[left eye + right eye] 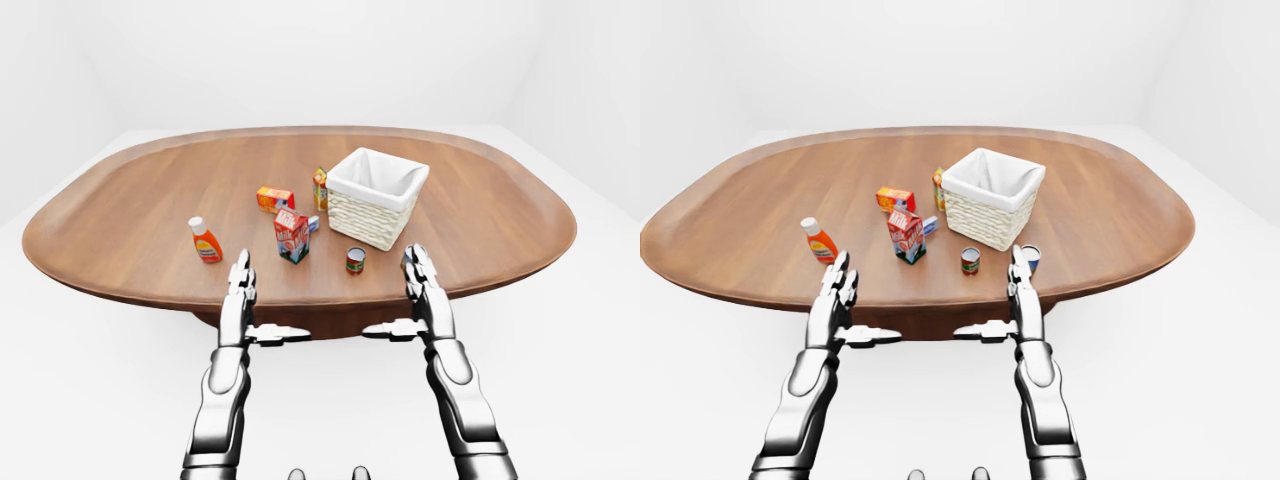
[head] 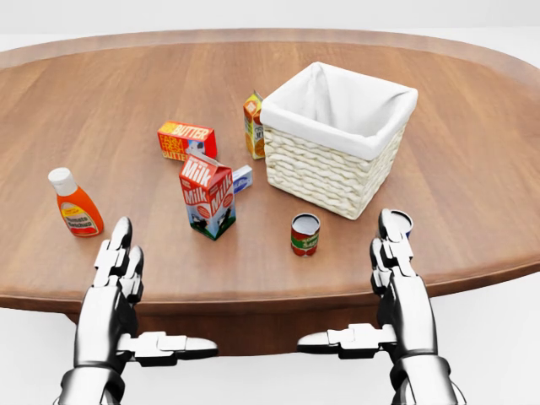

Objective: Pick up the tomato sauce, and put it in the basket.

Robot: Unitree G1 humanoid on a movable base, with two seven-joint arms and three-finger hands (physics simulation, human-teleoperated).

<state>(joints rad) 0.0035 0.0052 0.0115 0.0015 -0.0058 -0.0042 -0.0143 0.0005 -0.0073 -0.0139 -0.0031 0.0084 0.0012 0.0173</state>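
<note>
Hands empty, pick not started

Right hand and left hand both spread flat, holding nothing. Tomato sauce upright on table, just beside basket, toward my right hand. Grasp, lift and drop all left, by my read.

Left hand and right hand reach forward, fingers straight, thumbs pointing inward.

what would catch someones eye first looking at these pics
The white-lined wicker basket stands out, upright at the head view's upper right on the oval wooden table. Left of it sit a milk carton and an orange sauce bottle; a small red can stands just below it. Both silver hands, left and right, hover open at the table's near edge.
</note>
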